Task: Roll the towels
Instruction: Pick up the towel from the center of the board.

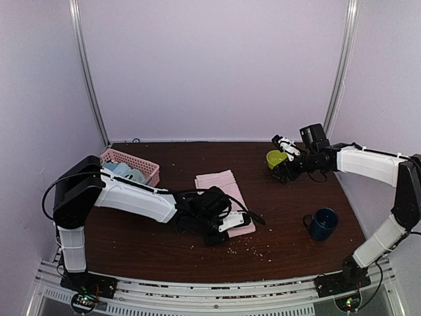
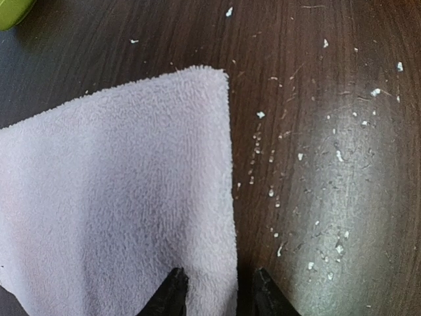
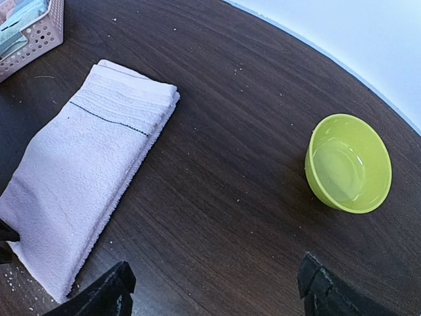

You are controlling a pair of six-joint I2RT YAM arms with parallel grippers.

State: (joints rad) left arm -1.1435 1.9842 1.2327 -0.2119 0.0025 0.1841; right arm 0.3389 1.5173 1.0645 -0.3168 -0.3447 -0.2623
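Note:
A pale pink towel [image 1: 222, 187] lies folded flat in the middle of the table. It also shows in the left wrist view [image 2: 118, 197] and the right wrist view [image 3: 85, 178]. My left gripper [image 1: 242, 222] [image 2: 217, 289] is low at the towel's near edge. It is open, with one finger on the cloth, the other over bare wood, and the edge strip between them. My right gripper [image 1: 284, 146] [image 3: 214, 289] is wide open and empty, up over the table beside a lime green bowl [image 1: 275, 158] [image 3: 347, 164]. I cannot pick out a sage green towel.
A pink basket [image 1: 143, 163] [image 3: 41, 34] with pale blue-green folded cloths stands at the back left. A dark blue mug [image 1: 323, 224] stands at the right front. White crumbs [image 2: 270, 191] are scattered on the dark wood near the towel.

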